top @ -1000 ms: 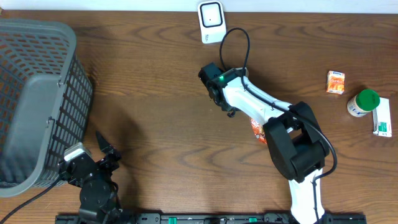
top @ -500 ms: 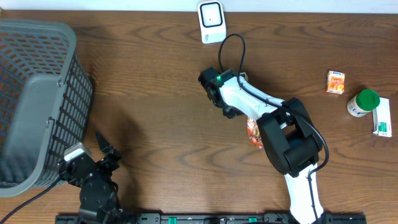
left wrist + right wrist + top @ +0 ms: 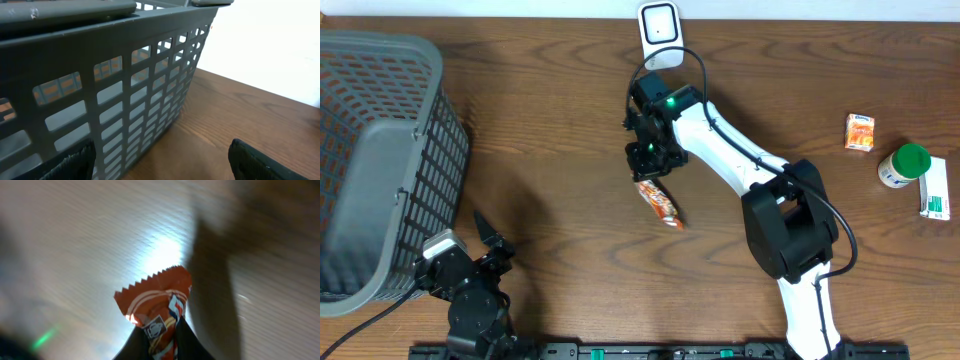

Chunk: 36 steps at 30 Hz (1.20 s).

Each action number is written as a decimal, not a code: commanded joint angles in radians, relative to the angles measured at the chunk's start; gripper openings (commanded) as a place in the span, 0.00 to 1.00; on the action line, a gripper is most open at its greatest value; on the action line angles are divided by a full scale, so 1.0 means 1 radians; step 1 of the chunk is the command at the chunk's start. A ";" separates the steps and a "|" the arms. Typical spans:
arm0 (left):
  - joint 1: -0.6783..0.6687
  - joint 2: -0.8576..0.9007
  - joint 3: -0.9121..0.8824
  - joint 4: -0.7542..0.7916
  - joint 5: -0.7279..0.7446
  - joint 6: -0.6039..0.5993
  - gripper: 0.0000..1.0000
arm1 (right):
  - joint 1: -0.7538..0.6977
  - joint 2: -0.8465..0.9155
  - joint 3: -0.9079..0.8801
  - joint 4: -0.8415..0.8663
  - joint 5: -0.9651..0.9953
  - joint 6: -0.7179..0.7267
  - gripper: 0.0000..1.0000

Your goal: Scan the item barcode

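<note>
The brown wooden table (image 3: 550, 120) carries a white scanner (image 3: 660, 32) at 12 o'clock and a grey basket (image 3: 380, 150) at 9 o'clock. Near the centre, the right hand (image 3: 648, 165) pinches an orange snack packet (image 3: 660, 203) by its end. At 7 o'clock the left hand (image 3: 492, 238) gapes wide, holding nothing.

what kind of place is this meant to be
Likely a mock shop checkout on a table: a white barcode scanner, a grey shopping basket, and groceries such as a snack packet and a green-lidded jar.
</note>
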 commanded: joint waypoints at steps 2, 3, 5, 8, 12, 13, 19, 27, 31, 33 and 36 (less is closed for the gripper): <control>0.002 -0.001 0.003 0.000 -0.013 -0.005 0.85 | -0.021 0.009 -0.053 0.080 -0.152 -0.104 0.12; 0.002 -0.001 0.003 0.000 -0.013 -0.005 0.85 | -0.023 0.009 -0.065 0.113 -0.151 -0.103 0.12; 0.002 -0.001 0.003 0.000 -0.013 -0.005 0.85 | -0.032 0.010 -0.078 0.147 -0.148 -0.103 0.10; 0.002 -0.001 0.003 0.000 -0.013 -0.005 0.85 | -0.060 0.010 -0.096 0.190 -0.078 -0.082 0.06; 0.002 -0.001 0.003 0.000 -0.013 -0.005 0.85 | -0.110 0.010 -0.112 0.233 -0.035 -0.081 0.05; 0.002 -0.001 0.003 0.000 -0.013 -0.006 0.85 | -0.124 0.010 -0.113 0.241 -0.035 -0.089 0.06; 0.002 -0.001 0.003 0.000 -0.013 -0.005 0.85 | -0.193 0.011 -0.134 0.283 -0.040 -0.170 0.16; 0.002 -0.001 0.003 0.000 -0.013 -0.005 0.85 | -0.252 0.063 -0.144 0.298 -0.198 -0.270 0.22; 0.002 -0.001 0.003 0.000 -0.013 -0.005 0.85 | -0.287 0.084 -0.144 0.300 -0.164 -0.271 0.32; 0.002 -0.001 0.003 0.000 -0.013 -0.005 0.85 | -0.307 0.084 -0.144 0.301 -0.161 -0.271 0.38; 0.002 -0.001 0.003 0.000 -0.013 -0.005 0.85 | -0.341 0.084 -0.140 0.300 -0.163 -0.269 0.47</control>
